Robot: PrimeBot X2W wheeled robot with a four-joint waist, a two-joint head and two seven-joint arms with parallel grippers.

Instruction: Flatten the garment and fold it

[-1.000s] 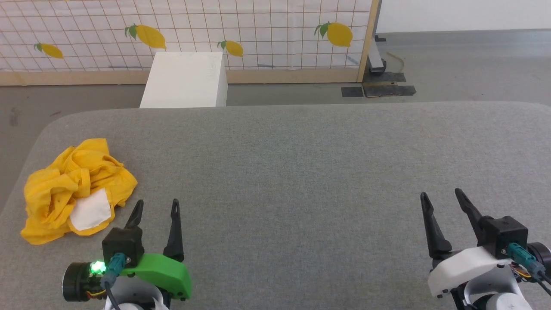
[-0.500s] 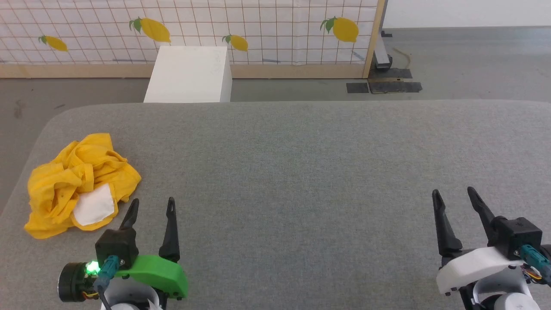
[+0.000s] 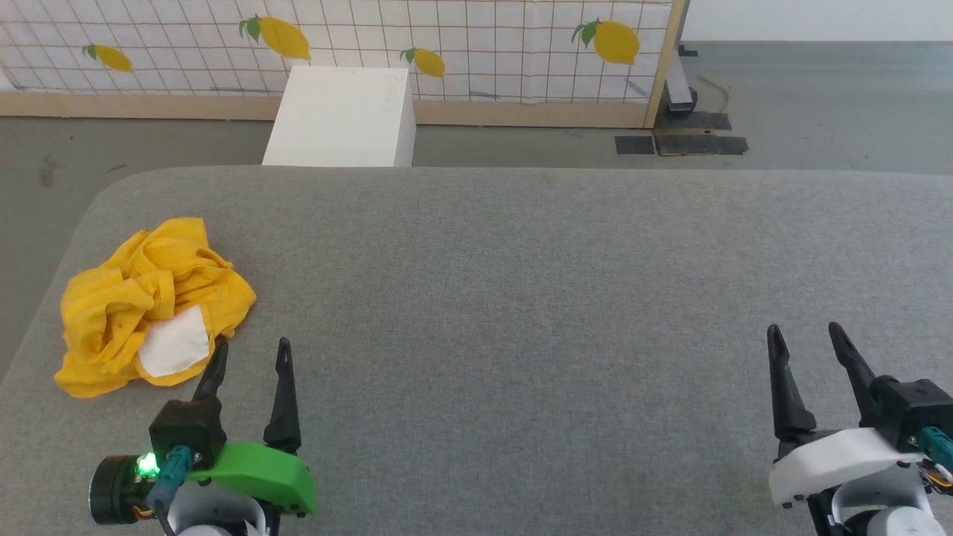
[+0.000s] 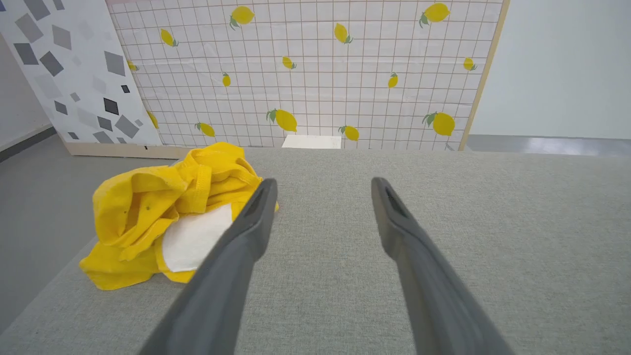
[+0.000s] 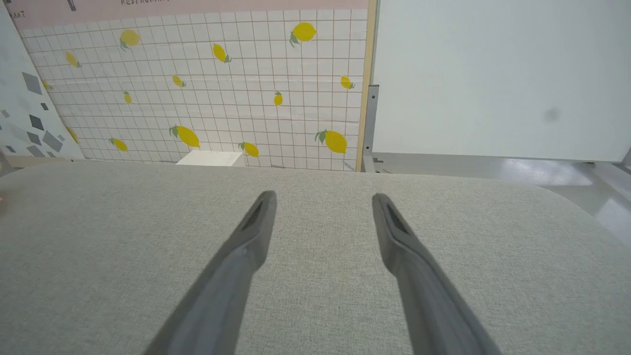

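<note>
The garment (image 3: 153,305), a mustard-yellow shirt with a white patch, lies crumpled in a heap near the left edge of the grey table (image 3: 521,298). My left gripper (image 3: 252,348) hovers open just right of and nearer than the heap, nothing between its fingers. The left wrist view has the garment (image 4: 162,212) left of the open left gripper (image 4: 323,185), partly behind the left finger. My right gripper (image 3: 804,331) stands open at the lower right over bare table, far from the cloth. In the right wrist view the right gripper (image 5: 323,197) is empty.
A white box (image 3: 342,115) stands on the floor beyond the table's far edge. Behind it runs a lemon-print grid screen (image 3: 447,45) with a wooden frame. The table's left edge lies close to the garment.
The whole head view has shifted right and up, so the camera moved. The left gripper has moved a little left in that view. The garment lies as before.
</note>
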